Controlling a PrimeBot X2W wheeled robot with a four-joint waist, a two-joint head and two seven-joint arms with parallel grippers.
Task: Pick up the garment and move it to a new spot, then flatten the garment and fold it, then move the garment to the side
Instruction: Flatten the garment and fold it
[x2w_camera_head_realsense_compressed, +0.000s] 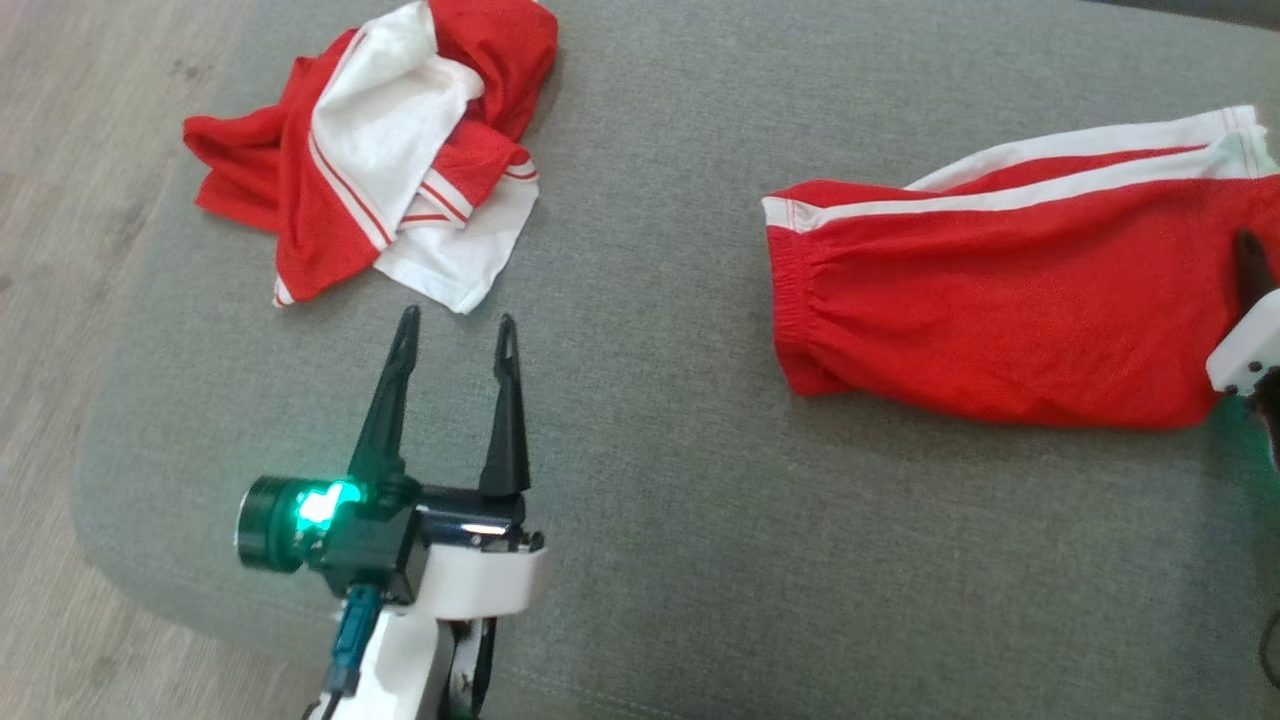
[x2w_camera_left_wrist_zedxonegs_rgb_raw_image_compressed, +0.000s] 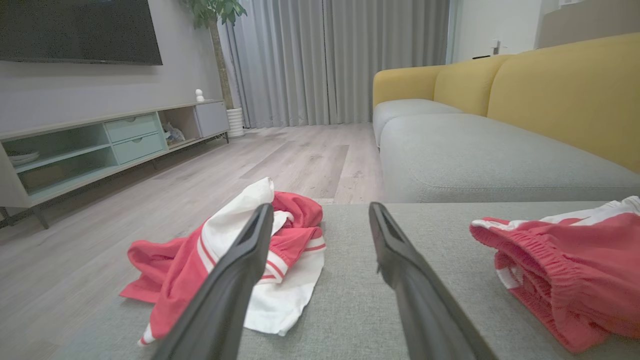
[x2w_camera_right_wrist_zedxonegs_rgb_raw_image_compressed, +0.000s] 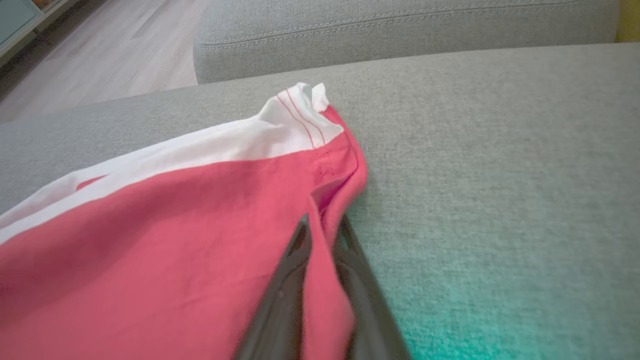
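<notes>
The garment (x2w_camera_head_realsense_compressed: 380, 160) lies crumpled at the far left of the grey cushion (x2w_camera_head_realsense_compressed: 650, 480), red with white panels and red-striped white trim. In the left wrist view the garment (x2w_camera_left_wrist_zedxonegs_rgb_raw_image_compressed: 170, 265) sits just ahead and left of the fingers. My left gripper (x2w_camera_head_realsense_compressed: 457, 320) (x2w_camera_left_wrist_zedxonegs_rgb_raw_image_compressed: 320, 207) stands open and empty, its tips a little short of the garment's near white edge. My right gripper (x2w_camera_head_realsense_compressed: 1248, 255) (x2w_camera_right_wrist_zedxonegs_rgb_raw_image_compressed: 325, 222) is at the far right, its fingers closing on a fold of a second red garment, shorts with an elastic waistband (x2w_camera_head_realsense_compressed: 1000, 300) (x2w_camera_right_wrist_zedxonegs_rgb_raw_image_compressed: 175, 240).
Part of the garment's left side hangs over the cushion's left edge, with wooden floor (x2w_camera_head_realsense_compressed: 60, 300) beyond. The shorts (x2w_camera_left_wrist_zedxonegs_rgb_raw_image_compressed: 560, 270) lie spread across the cushion's right side. A grey and yellow sofa (x2w_camera_left_wrist_zedxonegs_rgb_raw_image_compressed: 500, 160) and a low TV cabinet (x2w_camera_left_wrist_zedxonegs_rgb_raw_image_compressed: 75, 150) stand further off.
</notes>
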